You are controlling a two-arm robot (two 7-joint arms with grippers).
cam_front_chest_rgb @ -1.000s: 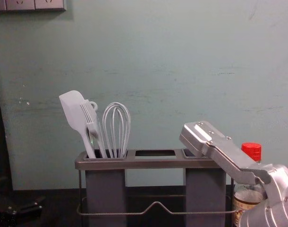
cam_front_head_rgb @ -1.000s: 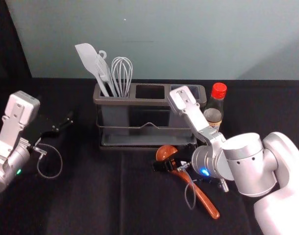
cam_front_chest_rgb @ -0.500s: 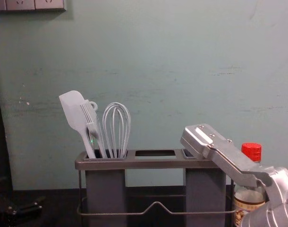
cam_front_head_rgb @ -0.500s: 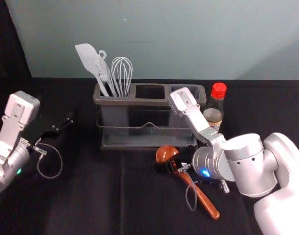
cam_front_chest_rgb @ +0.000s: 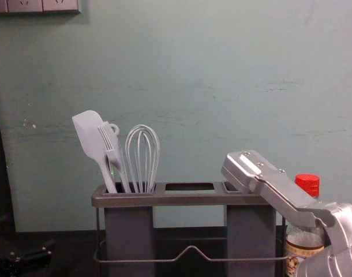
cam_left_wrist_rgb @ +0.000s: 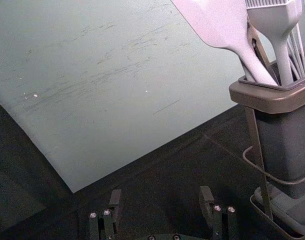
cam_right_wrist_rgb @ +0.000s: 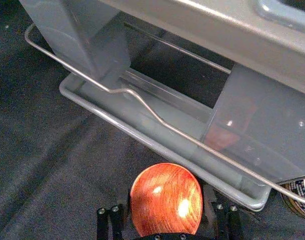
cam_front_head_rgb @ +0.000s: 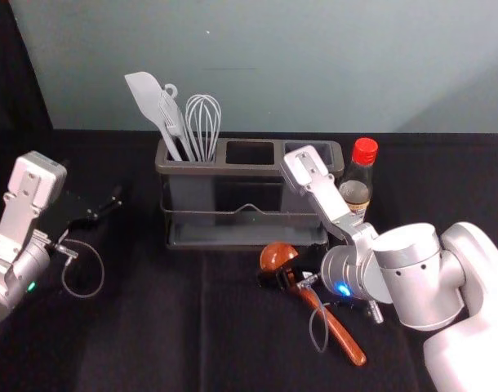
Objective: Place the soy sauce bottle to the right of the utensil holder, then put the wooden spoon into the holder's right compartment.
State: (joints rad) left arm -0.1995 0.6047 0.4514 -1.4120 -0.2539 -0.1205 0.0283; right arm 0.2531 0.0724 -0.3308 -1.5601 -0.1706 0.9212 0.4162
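Observation:
The utensil holder (cam_front_head_rgb: 233, 170) stands at the back centre. Just right of it is the soy sauce bottle (cam_front_head_rgb: 356, 192), upright with a red cap, also visible in the chest view (cam_front_chest_rgb: 303, 245). In front of the holder lies the wooden spoon (cam_front_head_rgb: 339, 332), bowl toward the holder and handle toward the front right. My right gripper (cam_front_head_rgb: 278, 278) is low at the spoon's bowl end; in its wrist view the right gripper (cam_right_wrist_rgb: 166, 202) stands open, fingers on either side of the round bowl (cam_right_wrist_rgb: 166, 197). My left gripper (cam_front_head_rgb: 116, 198) idles at the left, open in its wrist view (cam_left_wrist_rgb: 161, 200).
A white spatula (cam_front_head_rgb: 147, 96), a brush and a whisk (cam_front_head_rgb: 203, 122) stand in the holder's left compartment. My right forearm reaches in over the front right, its upper bracket close before the holder's right end. A wall rises behind the black-covered table (cam_front_head_rgb: 151, 327).
My right gripper has shifted very slightly at the spoon's bowl, and its forearm bracket has moved a touch in the chest view. Spoon, bottle and left arm look unmoved.

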